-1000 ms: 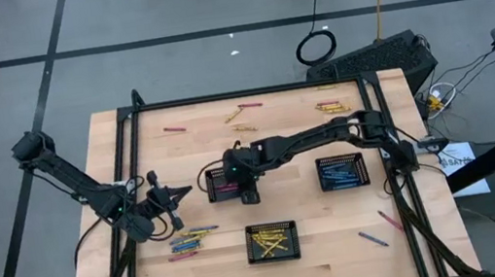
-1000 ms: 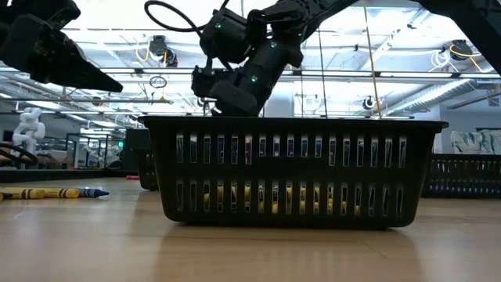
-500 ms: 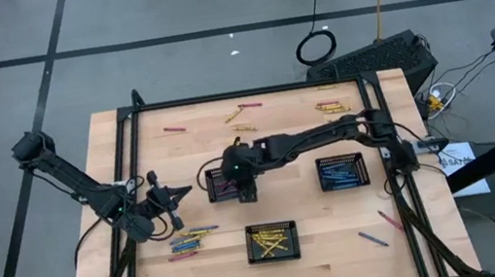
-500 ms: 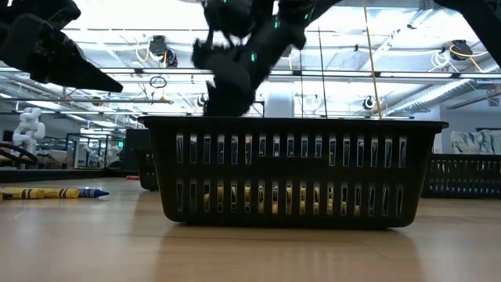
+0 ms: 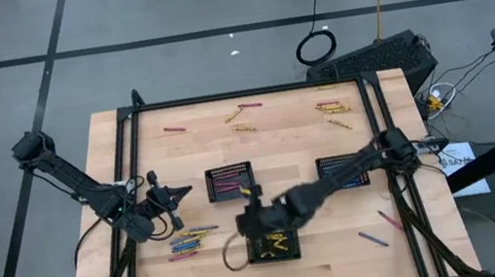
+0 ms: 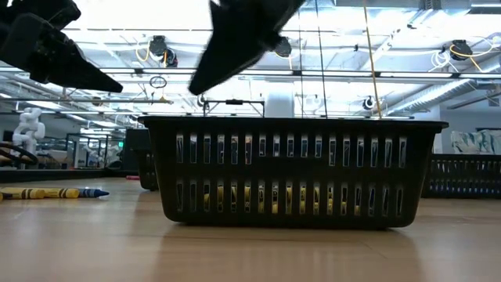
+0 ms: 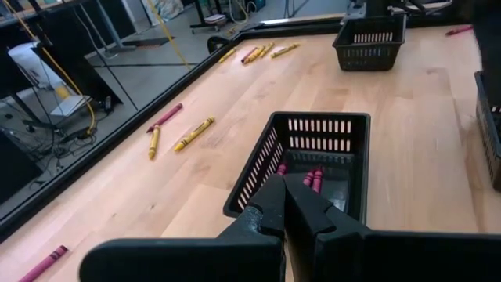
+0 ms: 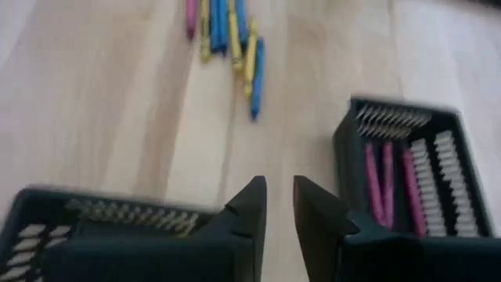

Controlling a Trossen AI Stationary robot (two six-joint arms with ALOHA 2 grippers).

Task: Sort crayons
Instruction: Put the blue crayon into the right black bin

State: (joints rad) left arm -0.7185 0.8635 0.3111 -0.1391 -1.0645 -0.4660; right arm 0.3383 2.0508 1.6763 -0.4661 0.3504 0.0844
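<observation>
Crayons, thin wax sticks in yellow, pink and blue, lie scattered on your pale wooden table (image 5: 149, 271): a mixed cluster (image 5: 187, 241) sits near the left gripper (image 5: 178, 196), a few yellow and pink ones (image 5: 242, 112) lie along the far edge, and two more (image 5: 379, 230) rest near the right side. Sorted pink crayons (image 7: 311, 177) fill the black mesh tray (image 5: 229, 181) at centre, yellow ones the near black mesh tray (image 5: 273, 243), blue ones the right-hand tray (image 5: 343, 172). Your right gripper (image 8: 279, 205) hangs over the near tray's left end, fingers slightly parted and holding nothing. Your left gripper's fingers are pressed together, empty.
</observation>
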